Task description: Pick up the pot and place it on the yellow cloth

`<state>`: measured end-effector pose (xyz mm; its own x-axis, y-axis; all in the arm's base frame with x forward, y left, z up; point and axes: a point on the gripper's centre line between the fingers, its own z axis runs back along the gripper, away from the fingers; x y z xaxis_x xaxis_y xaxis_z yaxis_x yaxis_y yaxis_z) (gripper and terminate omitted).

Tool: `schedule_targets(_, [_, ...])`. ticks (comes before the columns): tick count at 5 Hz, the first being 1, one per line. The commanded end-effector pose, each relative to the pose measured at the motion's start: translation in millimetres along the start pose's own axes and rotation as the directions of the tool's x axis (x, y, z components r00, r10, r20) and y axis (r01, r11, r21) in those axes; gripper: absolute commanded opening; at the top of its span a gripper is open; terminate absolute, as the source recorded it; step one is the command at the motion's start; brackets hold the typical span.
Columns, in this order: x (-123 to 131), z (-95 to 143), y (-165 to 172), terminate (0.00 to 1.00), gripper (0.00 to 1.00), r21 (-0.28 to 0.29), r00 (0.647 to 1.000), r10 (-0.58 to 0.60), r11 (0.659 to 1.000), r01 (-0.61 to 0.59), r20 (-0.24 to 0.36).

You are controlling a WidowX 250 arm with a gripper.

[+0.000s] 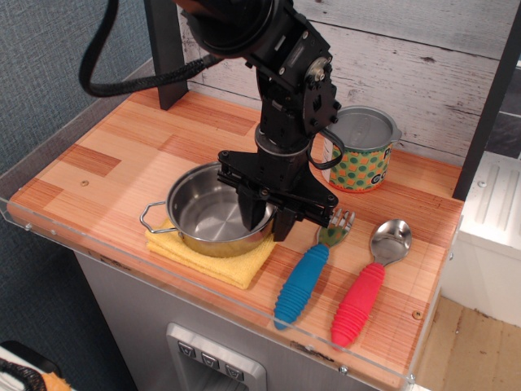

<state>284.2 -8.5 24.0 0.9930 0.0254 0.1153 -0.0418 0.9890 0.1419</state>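
The shiny steel pot (213, 213) sits on the yellow cloth (238, 265) near the table's front edge. Its wire handle sticks out to the left. My gripper (269, 221) points down at the pot's right rim. Its jaws are spread, one finger (251, 215) inside the pot and the other outside the rim. The pot covers most of the cloth, and only the cloth's front and right edges show.
A green-and-orange dotted tin can (365, 151) stands behind the gripper to the right. A blue-handled fork (309, 270) and a red-handled spoon (365, 287) lie right of the cloth. A dark post (165, 50) rises at the back left. A clear rim (203, 295) lines the front edge.
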Motion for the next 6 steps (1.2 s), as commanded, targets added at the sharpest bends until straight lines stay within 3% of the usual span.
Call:
schedule_targets(1, [12,37,7,0.0,1.0,-0.012,0.997,0.046,0.999,-0.046,0.069])
schedule_targets(3, [26,71,21,0.0,1.0,-0.058,0.991,0.094,0.994,-0.089,0.094])
schedule_targets(6, [36,91,60,0.0,1.0,-0.048,0.99,0.115,0.993,-0.111,0.084])
